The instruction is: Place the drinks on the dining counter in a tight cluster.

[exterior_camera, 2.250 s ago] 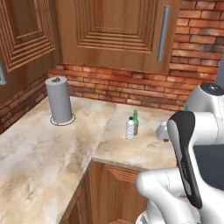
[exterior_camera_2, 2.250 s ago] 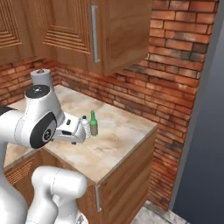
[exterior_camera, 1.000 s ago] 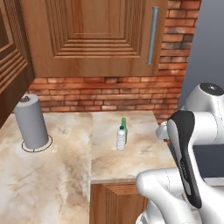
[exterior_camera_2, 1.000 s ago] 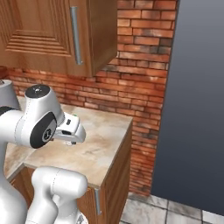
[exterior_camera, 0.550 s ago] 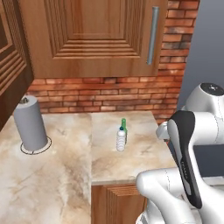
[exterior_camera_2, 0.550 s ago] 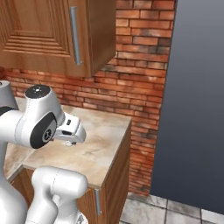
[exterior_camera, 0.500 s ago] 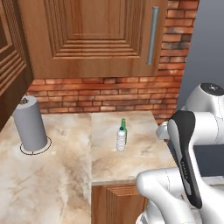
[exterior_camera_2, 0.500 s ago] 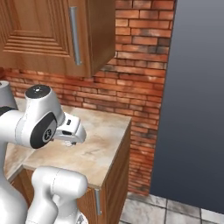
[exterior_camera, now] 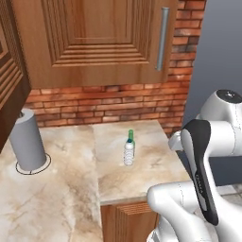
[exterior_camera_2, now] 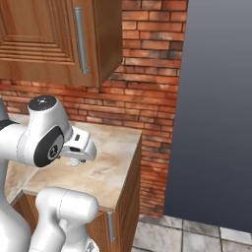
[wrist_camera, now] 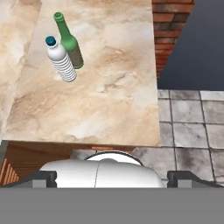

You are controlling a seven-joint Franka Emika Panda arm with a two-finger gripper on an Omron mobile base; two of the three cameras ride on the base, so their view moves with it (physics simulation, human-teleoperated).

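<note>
Honestly, you're barely started here. Your gripper (wrist_camera: 112,175) has its fingers spread as wide as they go and is holding nothing, hanging back off the front edge of the small marble counter (exterior_camera: 146,175). The water bottle (wrist_camera: 61,60) and the green glass bottle (wrist_camera: 70,41) stand upright, touching or just about, toward the middle of that counter by the brick wall (exterior_camera: 108,101), so neither has been moved. I'd say every drink has yet to be picked up and carried over to the dining counter.
</note>
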